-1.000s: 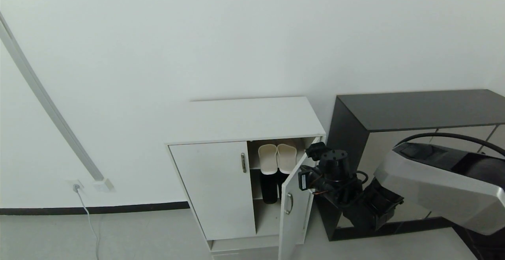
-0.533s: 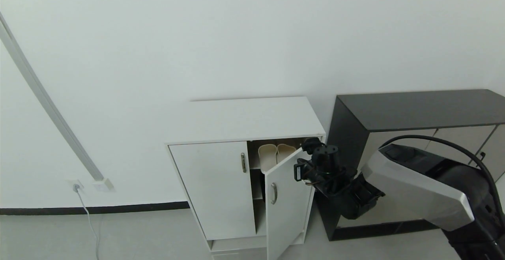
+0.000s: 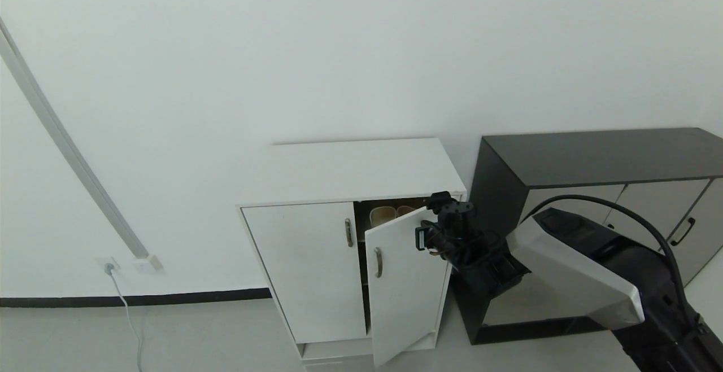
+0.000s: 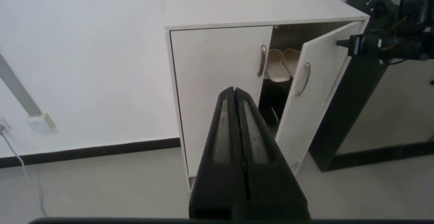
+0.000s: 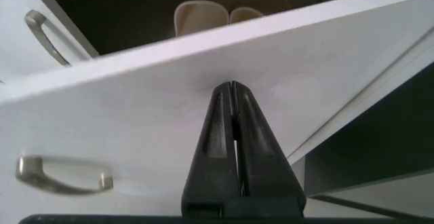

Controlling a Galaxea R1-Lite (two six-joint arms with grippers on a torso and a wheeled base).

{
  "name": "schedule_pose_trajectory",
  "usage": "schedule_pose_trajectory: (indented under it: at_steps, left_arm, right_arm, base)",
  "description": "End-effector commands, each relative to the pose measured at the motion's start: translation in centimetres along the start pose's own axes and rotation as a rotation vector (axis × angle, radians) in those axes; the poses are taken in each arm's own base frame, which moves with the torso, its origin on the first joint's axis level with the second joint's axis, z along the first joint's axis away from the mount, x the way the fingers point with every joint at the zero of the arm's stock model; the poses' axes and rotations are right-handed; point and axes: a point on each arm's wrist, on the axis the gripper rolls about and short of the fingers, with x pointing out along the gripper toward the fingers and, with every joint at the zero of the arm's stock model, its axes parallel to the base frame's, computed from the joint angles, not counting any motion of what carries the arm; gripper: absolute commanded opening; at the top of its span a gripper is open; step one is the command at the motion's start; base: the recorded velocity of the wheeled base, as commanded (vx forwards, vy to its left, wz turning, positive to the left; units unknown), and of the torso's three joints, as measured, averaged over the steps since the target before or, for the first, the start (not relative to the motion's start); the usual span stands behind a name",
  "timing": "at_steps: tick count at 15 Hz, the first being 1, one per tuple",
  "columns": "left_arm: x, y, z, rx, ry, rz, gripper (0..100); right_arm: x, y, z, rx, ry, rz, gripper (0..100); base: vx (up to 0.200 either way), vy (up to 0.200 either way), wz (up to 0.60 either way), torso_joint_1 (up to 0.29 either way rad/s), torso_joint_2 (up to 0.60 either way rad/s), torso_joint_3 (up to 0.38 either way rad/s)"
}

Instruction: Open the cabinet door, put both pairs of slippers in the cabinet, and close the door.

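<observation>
Touching the half-open cabinet door (image 3: 406, 281), right gripper (image 5: 234, 86) closed; beige slippers (image 5: 198, 13) inside; left gripper (image 4: 234, 92) closed, empty.

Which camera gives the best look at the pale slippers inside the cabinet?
The left wrist view: it looks through the gap and shows more of the pale slippers than the others. The head view and the right wrist view show just their ends above the door's top edge.
</observation>
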Motion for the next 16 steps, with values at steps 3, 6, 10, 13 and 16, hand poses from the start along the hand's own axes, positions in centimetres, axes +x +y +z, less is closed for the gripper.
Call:
schedule_pose_trajectory:
  at_steps: [3,6,10,13,16]
  left_arm:
    - [0.0,0.0,0.0,0.0,0.001,0.0,0]
    - [0.0,0.0,0.0,-0.002,0.0,0.0,0]
    - [0.0,0.0,0.0,-0.002,0.001,0.0,0]
    - [0.0,0.0,0.0,-0.002,0.0,0.0,0]
    - [0.0,0.0,0.0,-0.002,0.0,0.0,0]
  right_arm:
    - [0.9,-1.0,0.0,0.006,-0.007,-0.02,0]
    - [1.6,-1.1,0.2,0.012,-0.033,-0.024,0]
    - [2.5,-1.1,0.2,0.017,-0.06,-0.024,0]
    - [2.8,-1.0,0.5,0.019,-0.065,-0.025,0]
    - [2.9,-1.0,0.7,0.02,-0.069,-0.024,0]
  base:
    - [0.0,0.0,0.0,0.0,0.0,0.0]
    - [0.0,0.0,0.0,0.0,0.0,0.0]
    - [0.0,0.0,0.0,0.0,0.0,0.0]
    - [0.0,0.0,0.0,0.0,0.0,0.0]
    - [0.0,0.0,0.0,0.0,0.0,0.0]
